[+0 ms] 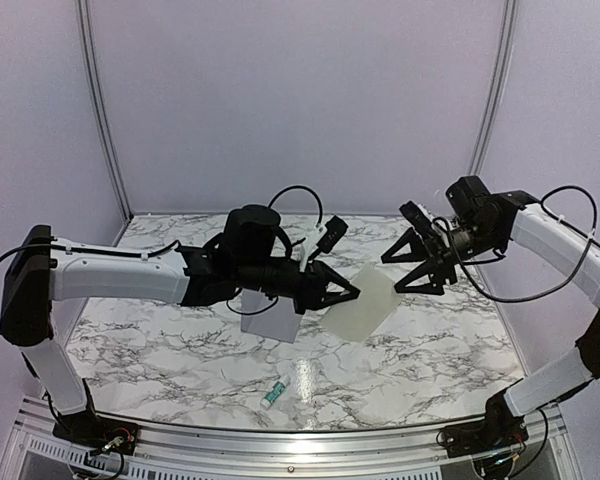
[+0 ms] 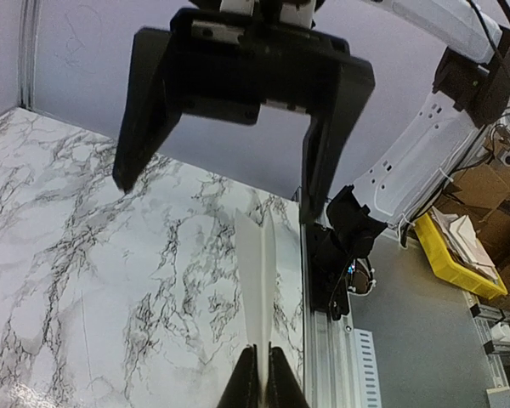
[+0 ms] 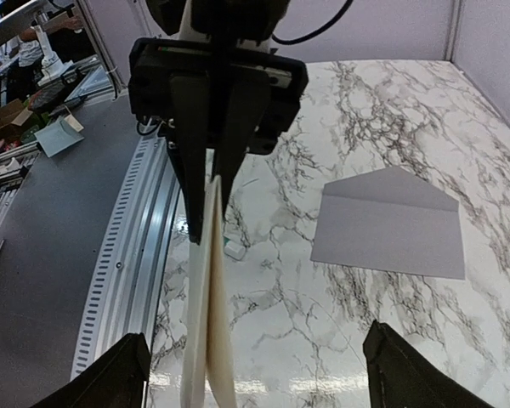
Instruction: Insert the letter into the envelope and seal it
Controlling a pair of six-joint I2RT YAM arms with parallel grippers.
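Observation:
The letter (image 1: 368, 303) is an off-white folded sheet held in the air above the table, with my left gripper (image 1: 352, 294) shut on its left edge. In the left wrist view the letter (image 2: 262, 272) shows edge-on, rising from my left gripper (image 2: 262, 378). My right gripper (image 1: 391, 277) stands open at the sheet's right edge. In the right wrist view the letter (image 3: 206, 323) hangs between the wide-apart fingers of my right gripper (image 3: 255, 340), touching neither. The grey envelope (image 3: 387, 225) lies flat on the marble with its flap open. From above, the envelope (image 1: 270, 325) is partly hidden under my left arm.
A small green-and-white tube (image 1: 273, 396) lies on the marble near the front edge, and the tube (image 3: 235, 249) also shows just behind the letter. A metal rail (image 1: 280, 440) runs along the table's near edge. Grey walls enclose the back and sides.

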